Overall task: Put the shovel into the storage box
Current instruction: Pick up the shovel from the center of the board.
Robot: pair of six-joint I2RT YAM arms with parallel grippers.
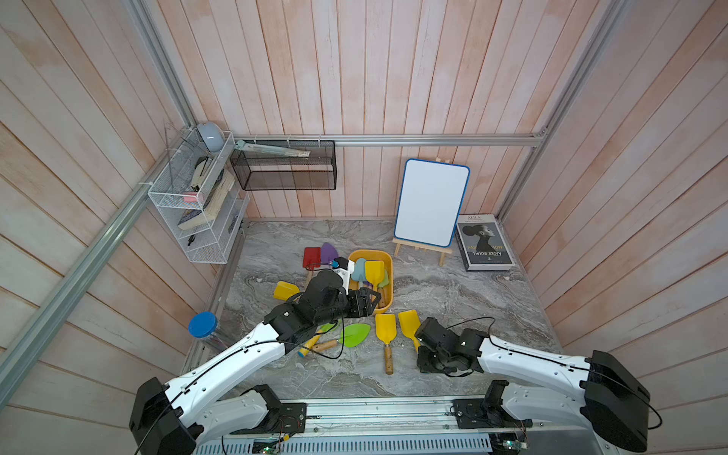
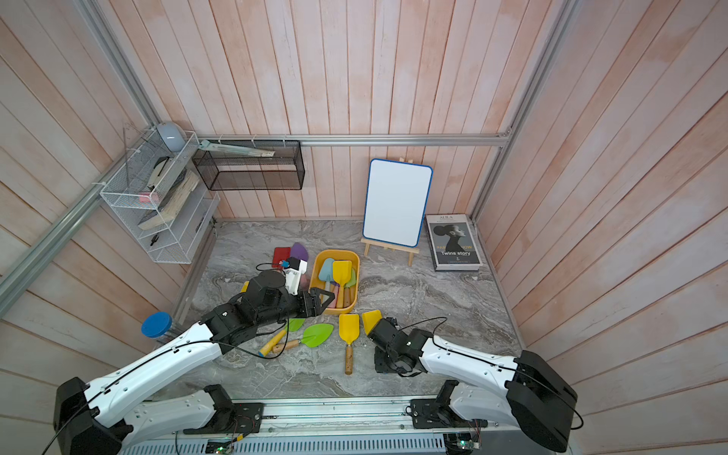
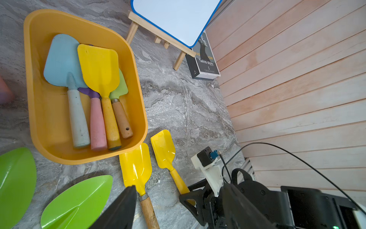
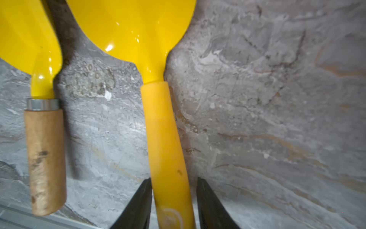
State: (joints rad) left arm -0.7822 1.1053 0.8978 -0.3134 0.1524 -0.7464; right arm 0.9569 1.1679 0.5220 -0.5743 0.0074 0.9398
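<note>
My right gripper (image 4: 173, 184) straddles the yellow-handled shovel (image 4: 158, 119), jaws not quite closed on it. Shovel lies on the bench (image 4: 277, 119), just outside the storage box (image 3: 49, 123). My left gripper (image 2: 325, 298) hangs open, empty, at the box's near end.

**A robot test booth dressed as a home corner**

You face plank walls (image 1: 354, 59) fixed to aluminium framing (image 1: 433, 140), a marble-print surface (image 1: 453, 299), a wire rack (image 1: 189, 205) at ten o'clock, a whiteboard (image 1: 431, 203) and book (image 1: 485, 242) at one o'clock, and robot arms (image 1: 236, 354) on a rail (image 1: 374, 413) at six o'clock.
</note>
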